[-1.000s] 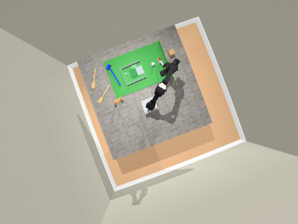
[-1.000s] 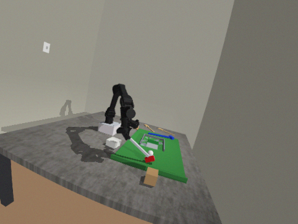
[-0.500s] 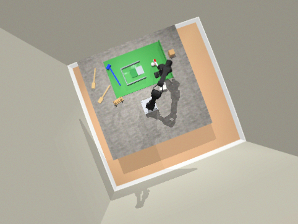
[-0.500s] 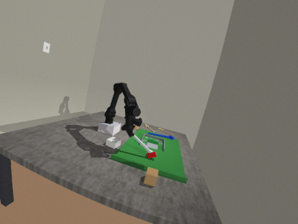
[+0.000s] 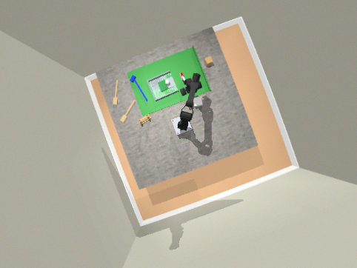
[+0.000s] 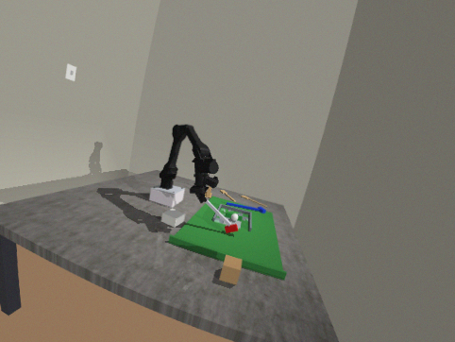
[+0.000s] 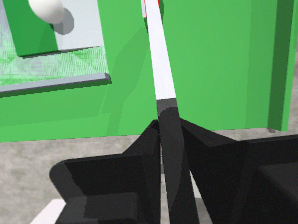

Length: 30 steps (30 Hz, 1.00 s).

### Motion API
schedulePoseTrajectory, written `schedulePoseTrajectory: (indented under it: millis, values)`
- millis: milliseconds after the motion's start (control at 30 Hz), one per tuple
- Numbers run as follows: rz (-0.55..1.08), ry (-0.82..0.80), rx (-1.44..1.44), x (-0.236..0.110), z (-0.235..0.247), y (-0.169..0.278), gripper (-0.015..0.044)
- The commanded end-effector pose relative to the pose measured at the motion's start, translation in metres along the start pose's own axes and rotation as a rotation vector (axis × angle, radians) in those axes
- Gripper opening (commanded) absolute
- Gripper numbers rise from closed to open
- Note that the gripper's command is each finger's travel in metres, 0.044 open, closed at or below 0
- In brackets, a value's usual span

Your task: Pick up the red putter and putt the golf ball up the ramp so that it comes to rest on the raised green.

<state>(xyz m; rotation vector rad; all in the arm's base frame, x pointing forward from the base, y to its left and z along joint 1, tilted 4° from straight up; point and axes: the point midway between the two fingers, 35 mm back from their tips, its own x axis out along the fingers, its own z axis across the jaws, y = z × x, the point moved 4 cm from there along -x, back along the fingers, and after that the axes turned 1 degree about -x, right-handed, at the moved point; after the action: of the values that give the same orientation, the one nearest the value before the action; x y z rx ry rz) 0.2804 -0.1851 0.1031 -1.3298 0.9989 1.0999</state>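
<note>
Beside the raised green [image 5: 162,86] the golf ball [image 5: 167,81] is seen sitting on the pale ramp surface, touching or just at the green's edge, so it isn't quite home yet by the look of it. The red putter [image 6: 218,215] is clamped in the pincer [image 7: 167,131] by its black grip, with the white shaft running down to the red head just short of the ball.

What could go wrong: a shove given too hard could send the ball clean over the green and off the ramp's far side, and a glancing hit from the angled head could kick it sideways onto the green mat [image 5: 148,100]. The shaft could also twist in the grip if the head gets dragged on the ramp.

Count on the worktop [image 6: 94,227]: one ball, one red putter, one blue putter [image 5: 139,87], two wooden putters [image 5: 115,93], one small wooden bench [image 5: 144,119], one tan cube [image 5: 209,61].
</note>
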Motion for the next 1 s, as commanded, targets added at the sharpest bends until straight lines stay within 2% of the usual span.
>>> schedulePoseTrajectory:
  millis: [0,233,967]
  values:
    - [-0.023,0.017,0.001,-0.024,-0.001,-0.009,0.0]
    - [-0.023,0.017,0.001,-0.052,0.0,-0.015,0.0]
    - [-0.016,0.012,-0.003,-0.044,0.0,-0.013,0.0]
